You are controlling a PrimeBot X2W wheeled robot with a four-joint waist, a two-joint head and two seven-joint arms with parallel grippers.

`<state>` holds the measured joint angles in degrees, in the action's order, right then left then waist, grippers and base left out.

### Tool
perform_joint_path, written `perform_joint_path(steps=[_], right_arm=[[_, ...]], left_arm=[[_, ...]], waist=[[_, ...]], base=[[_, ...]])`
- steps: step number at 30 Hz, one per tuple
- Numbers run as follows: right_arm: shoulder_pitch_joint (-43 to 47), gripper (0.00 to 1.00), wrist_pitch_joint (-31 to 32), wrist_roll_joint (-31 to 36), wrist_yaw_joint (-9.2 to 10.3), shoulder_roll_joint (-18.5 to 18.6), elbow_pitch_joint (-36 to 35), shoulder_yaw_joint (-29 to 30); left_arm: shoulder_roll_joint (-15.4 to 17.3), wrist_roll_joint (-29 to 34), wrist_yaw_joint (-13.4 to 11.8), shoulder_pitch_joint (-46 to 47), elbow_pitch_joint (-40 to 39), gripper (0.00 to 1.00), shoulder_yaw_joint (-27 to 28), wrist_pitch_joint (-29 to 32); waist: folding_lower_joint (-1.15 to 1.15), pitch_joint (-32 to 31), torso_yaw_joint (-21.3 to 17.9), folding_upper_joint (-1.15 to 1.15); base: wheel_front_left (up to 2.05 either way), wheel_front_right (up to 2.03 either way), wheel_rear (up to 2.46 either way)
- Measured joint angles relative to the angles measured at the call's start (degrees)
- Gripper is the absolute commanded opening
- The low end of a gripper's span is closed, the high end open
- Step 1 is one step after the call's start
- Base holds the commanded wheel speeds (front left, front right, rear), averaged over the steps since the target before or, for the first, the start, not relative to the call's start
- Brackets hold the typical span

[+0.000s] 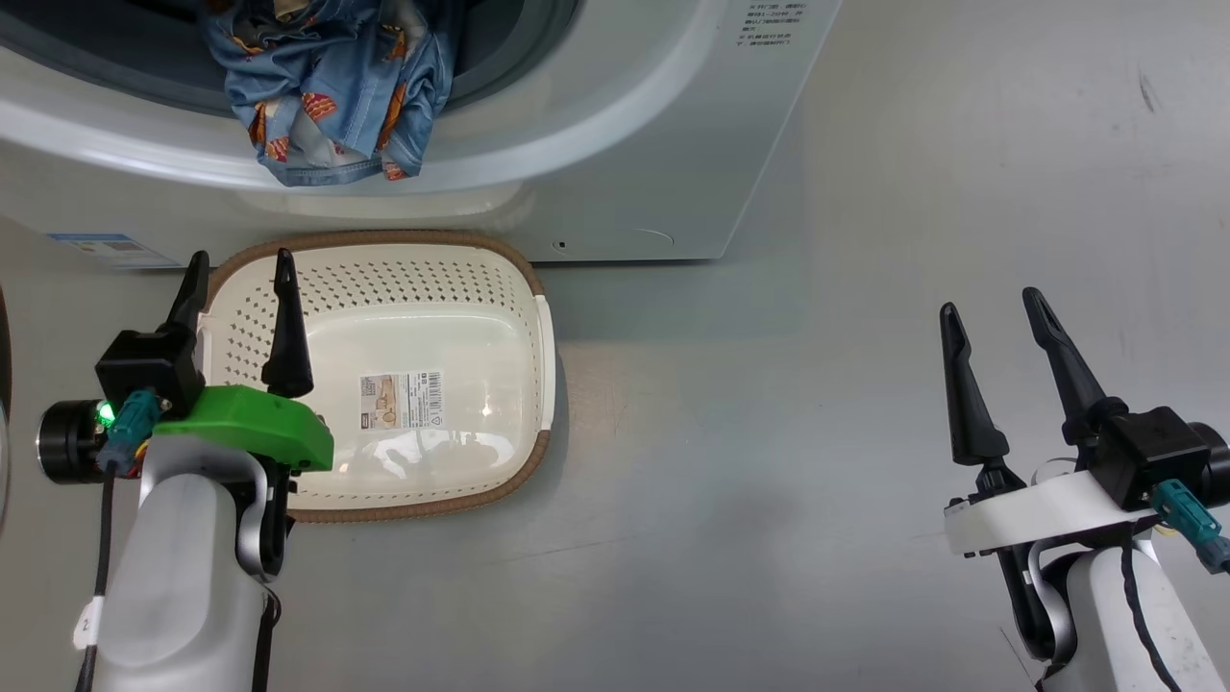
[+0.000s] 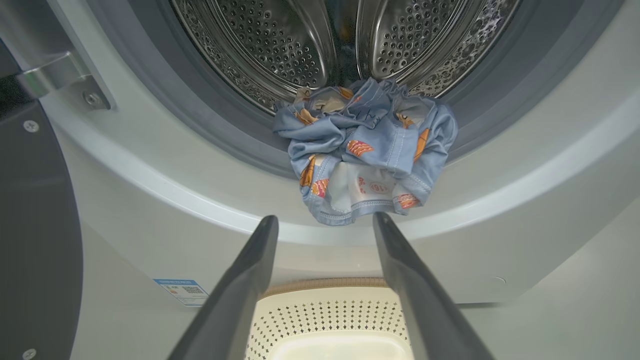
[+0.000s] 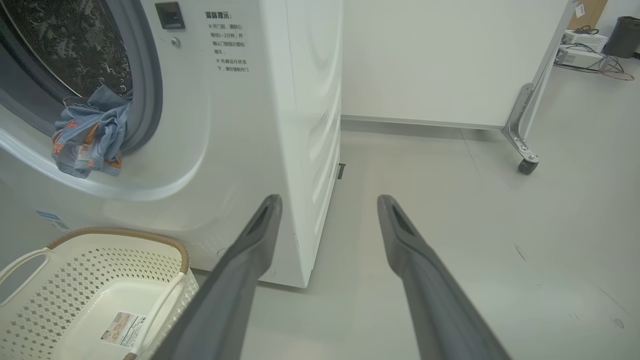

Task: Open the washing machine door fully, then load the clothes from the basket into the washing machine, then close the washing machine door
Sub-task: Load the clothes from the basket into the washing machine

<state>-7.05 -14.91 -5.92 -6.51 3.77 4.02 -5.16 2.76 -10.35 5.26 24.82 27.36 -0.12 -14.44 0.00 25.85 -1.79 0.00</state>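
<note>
Jaws wide on left gripper (image 1: 241,255), right gripper (image 1: 990,300), clothes (image 2: 365,150) overhanging gasket (image 2: 175,95) edge

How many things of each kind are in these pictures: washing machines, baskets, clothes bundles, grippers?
Washing machine: 1
Basket: 1
Clothes bundle: 1
Grippers: 2 (left gripper, right gripper)
Total: 5

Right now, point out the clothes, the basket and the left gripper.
clothes (image 2: 367,150): left wrist view, bunched blue fabric at the drum's lip.
basket (image 1: 404,284): head view, perforated far wall.
left gripper (image 1: 242,256): head view, midway between its open fingertips.
</note>
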Motion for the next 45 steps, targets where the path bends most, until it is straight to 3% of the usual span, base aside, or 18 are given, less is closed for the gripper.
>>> perform_joint_path(steps=[13,22,32,45], right_arm=[[1.2,1.00,0.0,0.0,-0.18,-0.2,-0.4,0.4],[1.6,1.00,0.0,0.0,-0.19,-0.3,-0.7,0.3],[1.5,1.00,0.0,0.0,-0.49,-0.5,-1.0,-0.5],[0.4,1.00,0.0,0.0,-0.49,-0.6,-1.1,-1.4]], left_arm=[[0.1,0.0,0.0,-10.0,-11.2,1.00,0.3,0.0],[0.1,-1.8,0.0,-13.7,-14.3,1.00,0.2,0.0],[0.0,-5.6,-0.1,-11.6,-17.6,1.00,0.9,3.7],[0.1,-5.0,-1.5,-1.5,-16.9,1.00,0.1,10.0]], waist=[[0.00,-0.8,-1.6,0.00],[0.00,-0.5,-2.5,0.00],[0.00,1.3,-4.0,0.00],[0.00,3.4,-5.7,0.00]], base=[[0.00,0.00,0.00],[0.00,0.00,0.00],[0.00,0.00,0.00],[0.00,0.00,0.00]])
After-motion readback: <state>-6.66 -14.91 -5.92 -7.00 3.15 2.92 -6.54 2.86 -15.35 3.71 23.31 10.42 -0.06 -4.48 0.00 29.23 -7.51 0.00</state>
